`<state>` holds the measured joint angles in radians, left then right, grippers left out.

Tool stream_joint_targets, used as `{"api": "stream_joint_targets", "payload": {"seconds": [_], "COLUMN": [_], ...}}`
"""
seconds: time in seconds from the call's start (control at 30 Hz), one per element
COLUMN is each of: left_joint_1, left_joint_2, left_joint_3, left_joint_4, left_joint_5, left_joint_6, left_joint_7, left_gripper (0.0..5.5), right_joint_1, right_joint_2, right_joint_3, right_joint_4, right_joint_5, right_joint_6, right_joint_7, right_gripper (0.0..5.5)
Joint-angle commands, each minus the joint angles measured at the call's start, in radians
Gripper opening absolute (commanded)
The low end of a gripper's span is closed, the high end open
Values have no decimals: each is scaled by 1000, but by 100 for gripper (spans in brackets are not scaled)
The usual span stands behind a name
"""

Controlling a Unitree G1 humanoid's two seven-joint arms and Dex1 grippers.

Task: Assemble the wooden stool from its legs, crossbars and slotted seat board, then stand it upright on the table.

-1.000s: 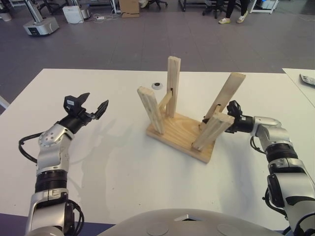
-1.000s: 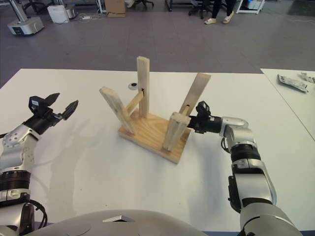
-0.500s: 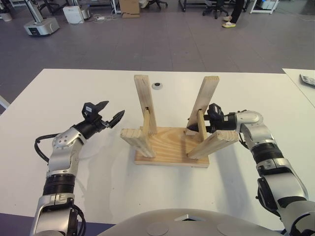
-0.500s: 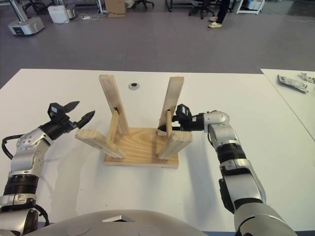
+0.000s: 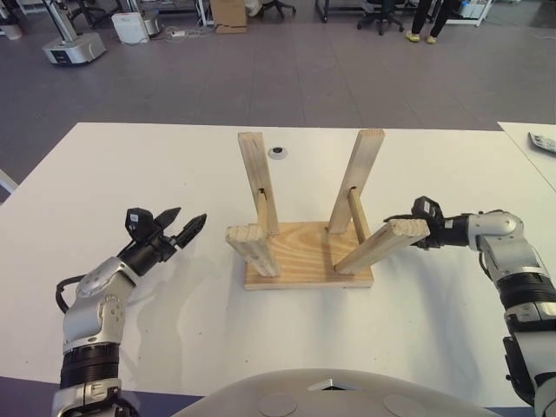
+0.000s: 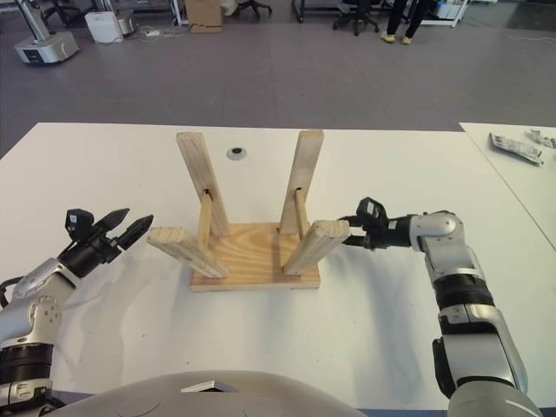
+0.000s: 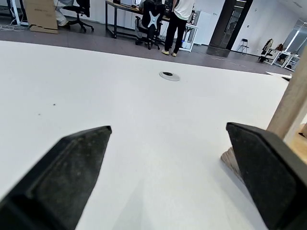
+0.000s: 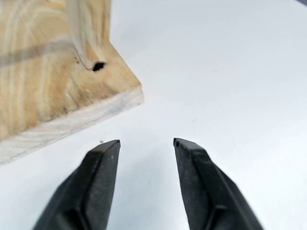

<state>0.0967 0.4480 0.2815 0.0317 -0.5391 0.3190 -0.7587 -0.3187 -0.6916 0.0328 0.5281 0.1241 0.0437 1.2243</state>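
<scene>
Spread and empty, the left gripper [image 7: 168, 127] hovers low over the table [image 5: 156, 156], forearm angled toward the stool [image 5: 306, 254], which lies seat-down, legs up. The right gripper [image 8: 146, 143], likewise spread, sits beside its near-right leg [image 5: 375, 245].

Bright, even light casts soft shadows across the table [image 5: 217, 334].

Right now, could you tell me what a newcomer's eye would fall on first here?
The stool rests upside down in the middle of the table, its legs splayed upward. The right gripper, open, sits by the tip of the near right leg. The left gripper, also open, hovers apart on the stool's left.
</scene>
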Motion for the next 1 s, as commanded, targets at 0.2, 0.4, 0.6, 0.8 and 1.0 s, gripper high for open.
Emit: {"api": "stream_joint_targets", "payload": {"seconds": [0.2, 0.4, 0.6, 0.8, 1.0], "left_joint_1": [145, 141, 121, 134, 112], "left_joint_2": [93, 94, 99, 138, 106], "left_joint_3": [-114, -203, -228, -227, -266], "left_joint_4": [-54, -92, -56, 1, -10], "left_joint_5": [144, 153, 164, 190, 190], "left_joint_6": [-108, -111, -138, -190, -185], "left_joint_7": [-115, -180, -203, -253, -253], "left_gripper": [286, 168, 72, 2, 2], "right_joint_1": [362, 394, 347, 336, 326], "right_joint_2": [-19, -15, 13, 16, 12], "right_joint_3": [-16, -11, 13, 22, 27], "right_joint_4": [-361, -431, -428, -424, -420], "right_joint_5": [121, 157, 158, 156, 157], "right_joint_6": [100, 130, 151, 150, 150], "right_joint_7": [7, 4, -14, -18, -8], "right_gripper": [25, 0, 0, 0, 0]}}
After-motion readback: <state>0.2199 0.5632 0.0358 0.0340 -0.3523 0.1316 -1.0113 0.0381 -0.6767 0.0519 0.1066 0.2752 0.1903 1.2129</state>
